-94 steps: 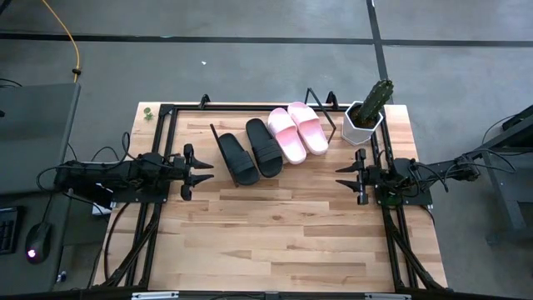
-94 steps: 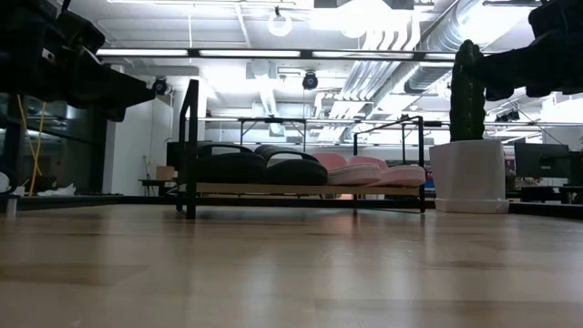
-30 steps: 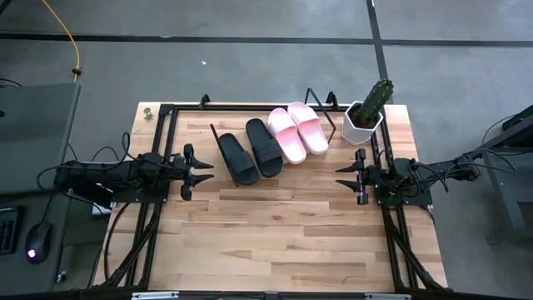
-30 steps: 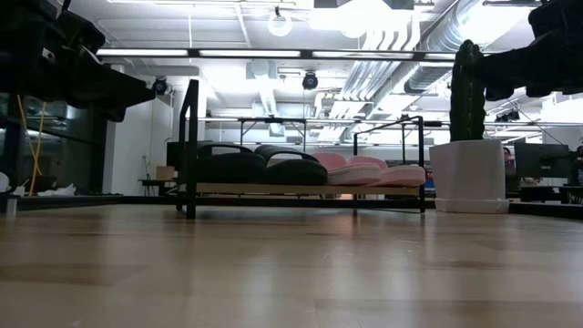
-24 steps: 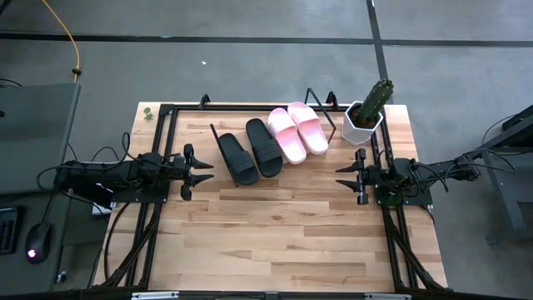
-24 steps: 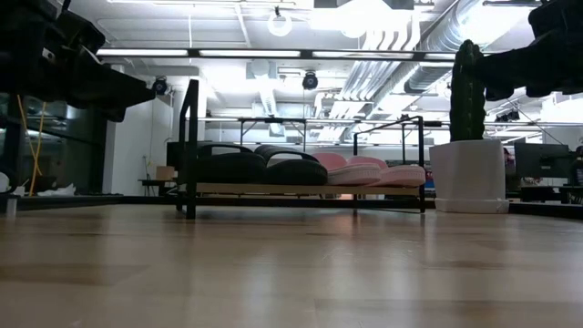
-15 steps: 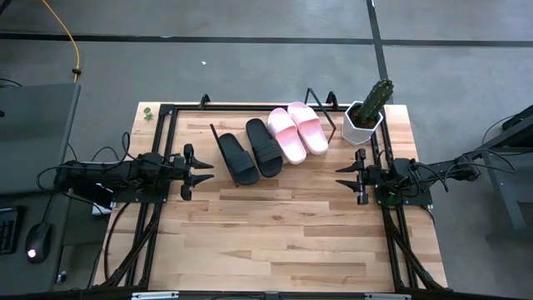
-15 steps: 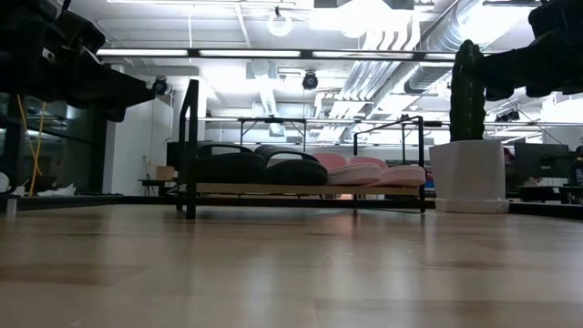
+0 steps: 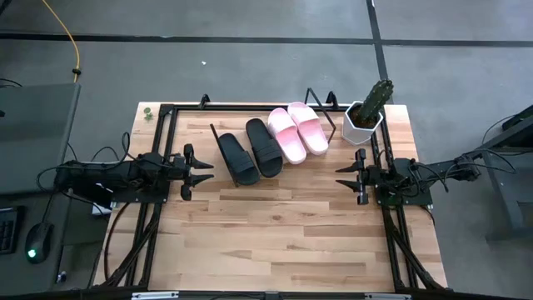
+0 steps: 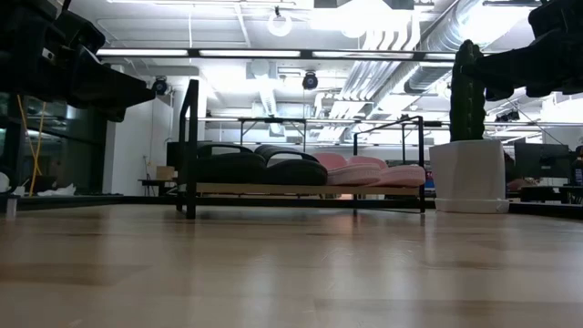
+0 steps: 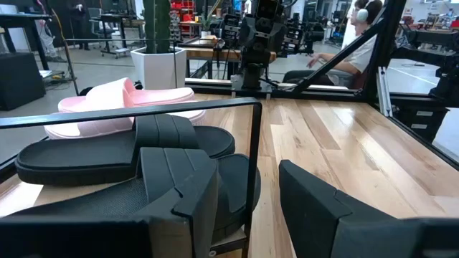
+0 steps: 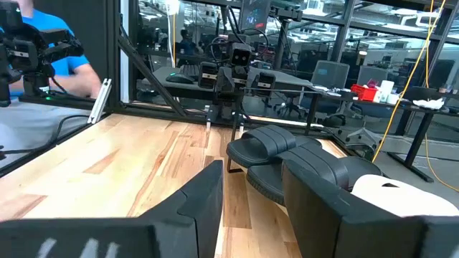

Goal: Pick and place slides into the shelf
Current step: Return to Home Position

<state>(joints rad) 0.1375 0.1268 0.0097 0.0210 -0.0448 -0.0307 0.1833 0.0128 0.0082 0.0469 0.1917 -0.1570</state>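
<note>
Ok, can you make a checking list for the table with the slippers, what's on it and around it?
Surface: wooden table, light planks.
Job's things: two black slides and two pink slides side by side on the shelf.
Clutter: cactus in a white pot beside the shelf; small green bit at a far corner.
Tools: left tool and right tool open, holding nothing, at the table's sides.
Cables: dark cables trail from the arms; yellow cable on the floor.
Surroundings: grey floor, computer mouse, person in blue beyond the table.

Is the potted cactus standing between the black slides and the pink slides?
No, the potted cactus stands right of the pink slides, which lie next to the black slides.
</note>
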